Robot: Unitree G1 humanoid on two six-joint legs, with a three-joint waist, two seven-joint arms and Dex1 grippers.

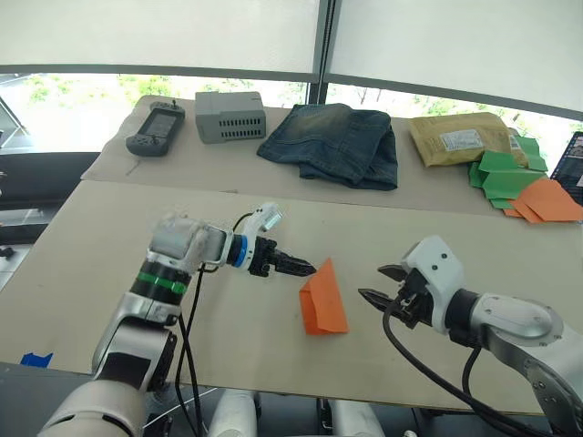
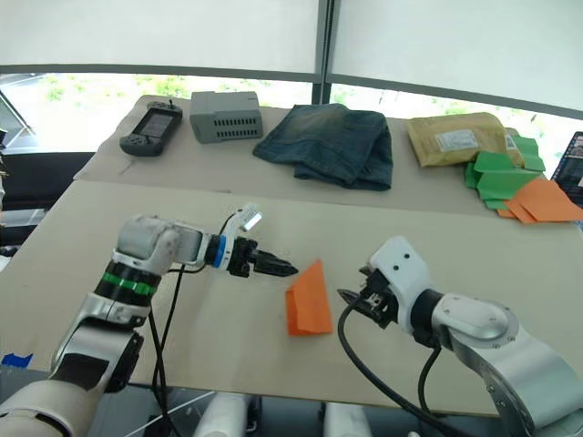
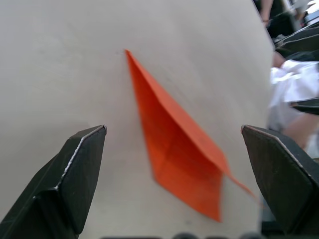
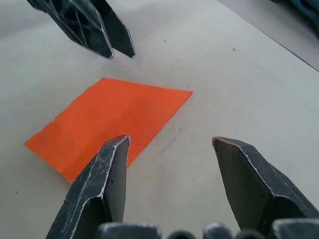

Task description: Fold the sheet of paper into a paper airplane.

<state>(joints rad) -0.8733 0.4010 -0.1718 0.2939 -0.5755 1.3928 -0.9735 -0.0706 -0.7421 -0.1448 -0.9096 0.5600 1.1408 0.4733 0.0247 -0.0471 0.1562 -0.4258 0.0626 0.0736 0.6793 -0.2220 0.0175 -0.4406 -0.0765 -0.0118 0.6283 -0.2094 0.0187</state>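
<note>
The right claw [image 1: 383,282] and left claw [image 1: 305,268], both open and empty, flank the folded sheet of paper [image 1: 323,300] on the desk [image 1: 109,237]; a careless pinch could slide it or crush the crease.

I see my left gripper [image 1: 305,267] reaching inward, fingers apart; my right gripper [image 1: 384,284] faces it, fingers spread, held well above the surface.

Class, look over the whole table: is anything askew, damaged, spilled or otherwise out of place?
Little stands out. The sheet of paper lies folded into a wedge between the left gripper and right gripper, both open. The one untidy spot is the loose heap of green paper pieces and orange pieces at the far right.
</note>
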